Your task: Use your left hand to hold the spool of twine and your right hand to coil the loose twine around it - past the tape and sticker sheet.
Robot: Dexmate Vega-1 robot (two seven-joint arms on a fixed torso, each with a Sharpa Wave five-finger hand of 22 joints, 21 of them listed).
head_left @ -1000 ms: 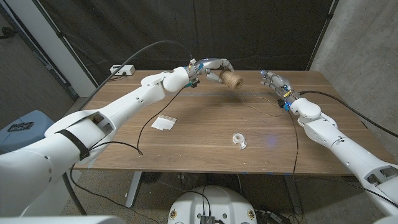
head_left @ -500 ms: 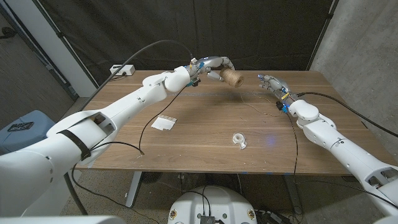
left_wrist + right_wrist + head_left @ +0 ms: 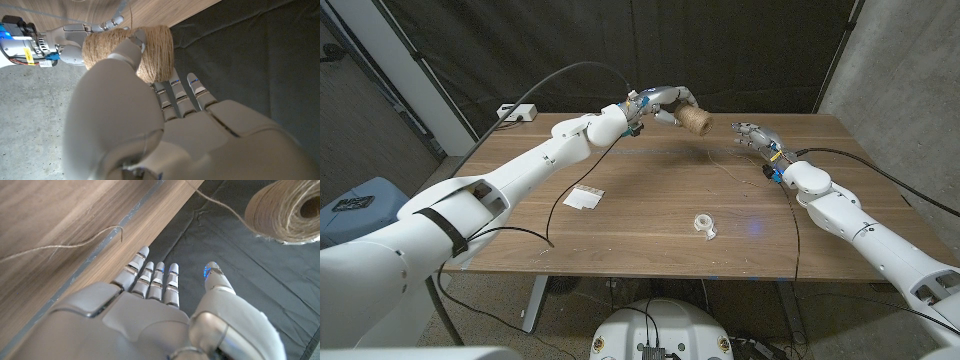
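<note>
A wooden table [image 3: 650, 210] stands before a black curtain, with a grey wall on the right side. In the head view the left hand [image 3: 663, 101] holds the spool of twine [image 3: 696, 122] above the far edge of the table; compared with one second ago the spool is a little higher and more to the right, and the right hand [image 3: 752, 133] has moved left toward it, its fingers spread and holding nothing. A thin loose twine [image 3: 732, 172] lies on the table under the right hand. Nearer the front are the tape [image 3: 705, 223] and the sticker sheet [image 3: 585, 198], well apart from the spool. In the left wrist view the thumb lies over the spool of twine [image 3: 150, 50] (tan, rough, wound in tight even rows), and the other fingers are under it. In the right wrist view the right hand [image 3: 150, 315] is open, fingers straight and close together, and the spool [image 3: 285, 212] shows its hollow end, one strand running from it to the table.
</note>
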